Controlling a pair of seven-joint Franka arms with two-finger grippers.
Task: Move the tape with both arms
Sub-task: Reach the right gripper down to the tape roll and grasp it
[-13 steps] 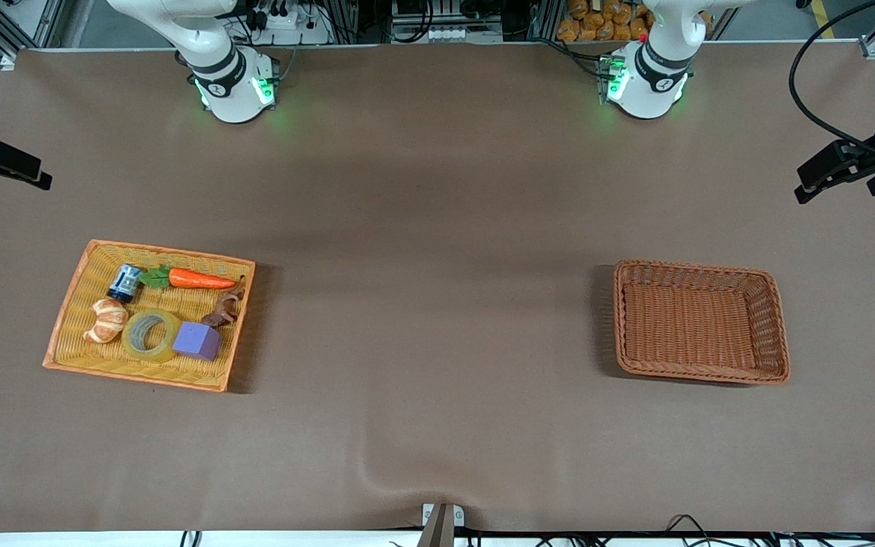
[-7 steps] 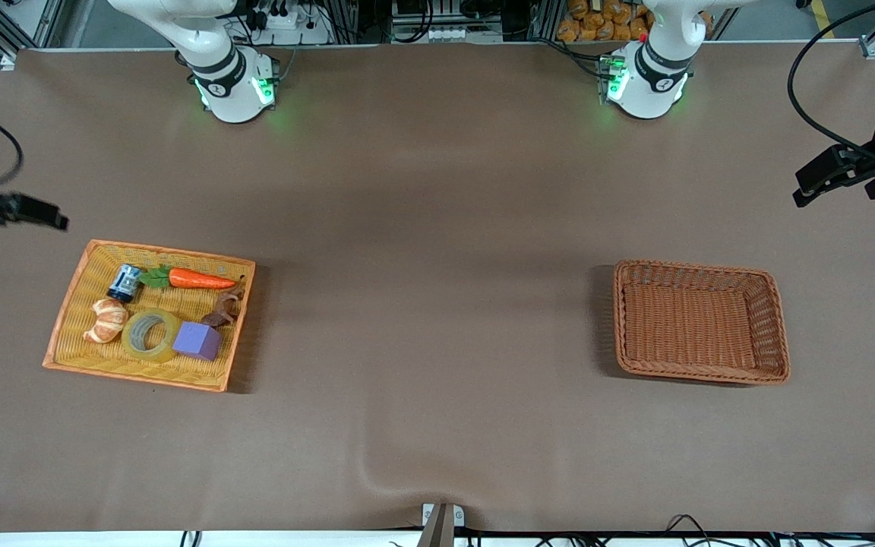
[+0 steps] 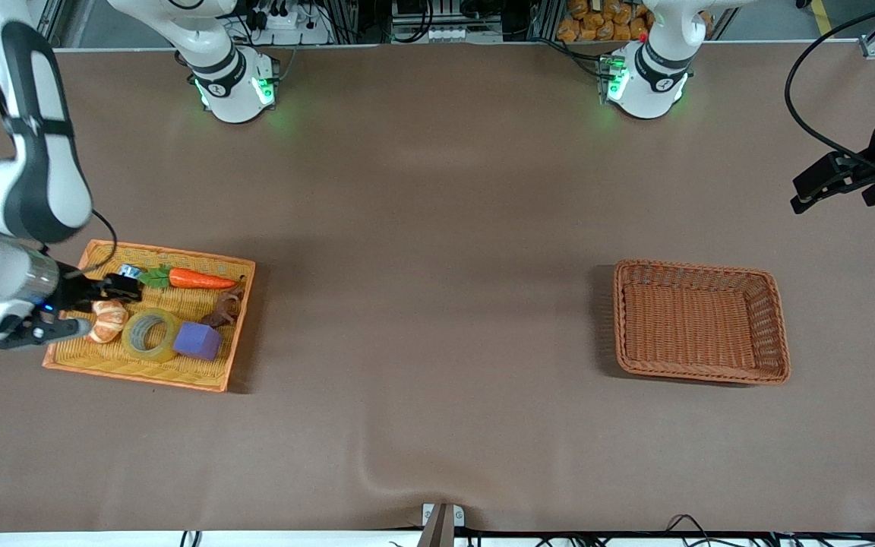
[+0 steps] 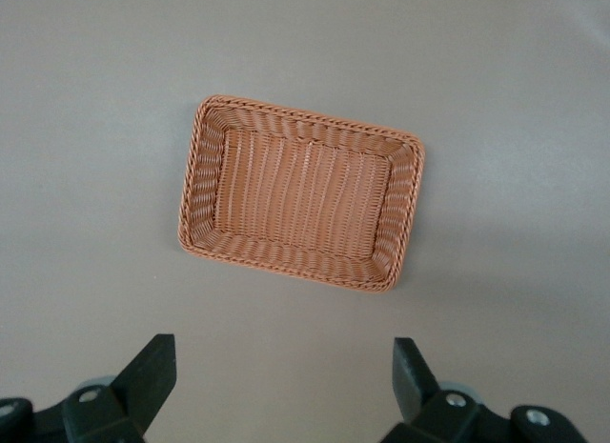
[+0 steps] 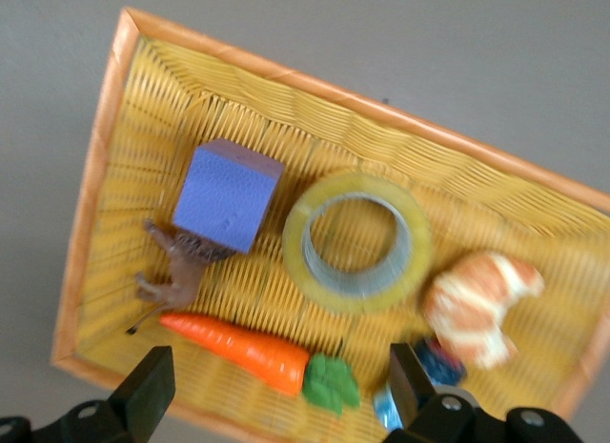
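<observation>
The tape (image 3: 150, 334) lies flat in the yellow tray (image 3: 141, 371), between a croissant (image 3: 108, 319) and a purple cube (image 3: 197, 340). In the right wrist view the tape (image 5: 357, 241) shows its grey-white core, with the cube (image 5: 227, 195) close beside it. My right gripper (image 3: 96, 308) hovers open over the tray's end toward the right arm's side, above the croissant and the blue can. Its open fingers (image 5: 152, 386) frame the carrot (image 5: 238, 348), with nothing between them. My left gripper (image 3: 817, 186) hangs open and empty in the air at the left arm's end of the table; the left gripper (image 4: 286, 357) looks down on the brown basket (image 4: 191, 176).
The tray also holds a carrot (image 3: 198, 279), a blue can (image 3: 131, 270) and a brown toy horse (image 3: 225, 308). The brown wicker basket (image 3: 699, 267) stands empty toward the left arm's end. A wrinkle in the brown cloth (image 3: 377, 475) lies near the front edge.
The right arm has swung in from the table's edge and its gripper now hangs over the yellow tray. The left gripper has drifted only slightly. Nothing on the table has moved.
</observation>
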